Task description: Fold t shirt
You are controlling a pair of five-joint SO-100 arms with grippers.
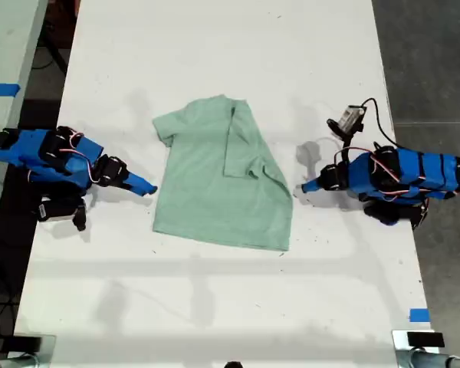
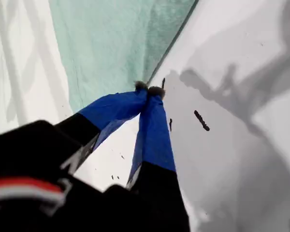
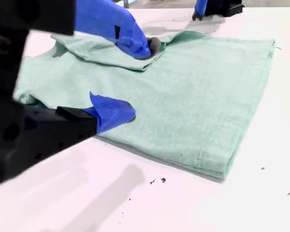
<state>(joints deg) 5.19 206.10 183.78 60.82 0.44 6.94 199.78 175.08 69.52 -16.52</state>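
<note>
Cloth like this t shirt [image 1: 218, 180] is light, limp and creases easily, so I judge an edge or corner the best hold. It lies mid-desk [image 1: 215, 307], one side folded inward, its long axis running from the neck at the exterior view's top to the hem. My first end effector [image 1: 307, 186] is pressed together and empty. My second end effector [image 1: 147, 188] is spread at the shirt's edge.

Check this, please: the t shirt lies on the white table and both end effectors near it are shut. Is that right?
Not quite. My second end effector is open, as the second wrist view shows; only my first end effector is shut. The t shirt does lie on the white table.
</note>
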